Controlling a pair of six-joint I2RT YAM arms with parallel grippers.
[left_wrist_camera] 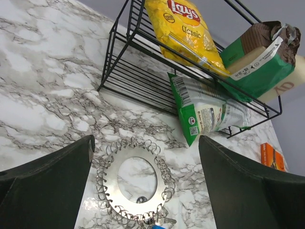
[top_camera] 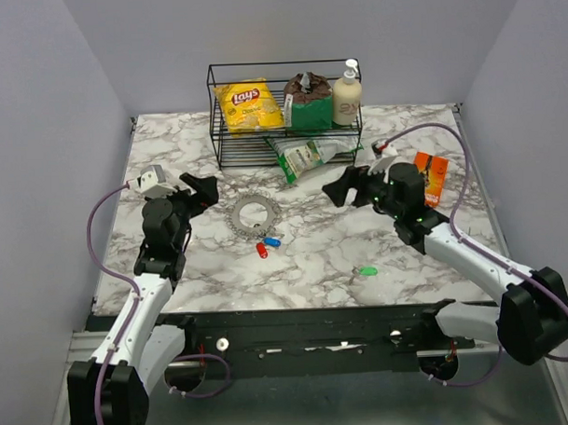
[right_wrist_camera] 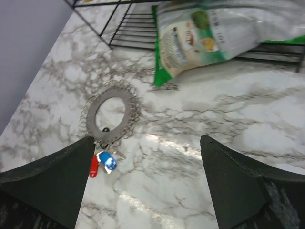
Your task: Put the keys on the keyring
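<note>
**Two keys at the ring, green still loose**

The left gripper (top_camera: 201, 190) and right gripper (top_camera: 344, 185) both stand with jaws wide apart, holding nothing. The keyring (top_camera: 255, 213) lies flat between them, at the left's 4 o'clock. The red key (top_camera: 261, 250) and blue key (top_camera: 272, 240) touch its 6 o'clock edge (seemingly threaded). The green key (top_camera: 366, 271) lies well apart, at 4 o'clock from the ring.

Pale lilac-grey walls (top_camera: 39, 137), marble-patterned tabletop (top_camera: 314, 258) (grey veining), black wire rack (top_camera: 240, 151) at back, even light

Both arms are reaching forward from their bases and bending inward at the elbows, with the left gripper (top_camera: 201, 190) and the right gripper (top_camera: 343, 186) pointing toward each other, well apart, jaws spread wide.
</note>
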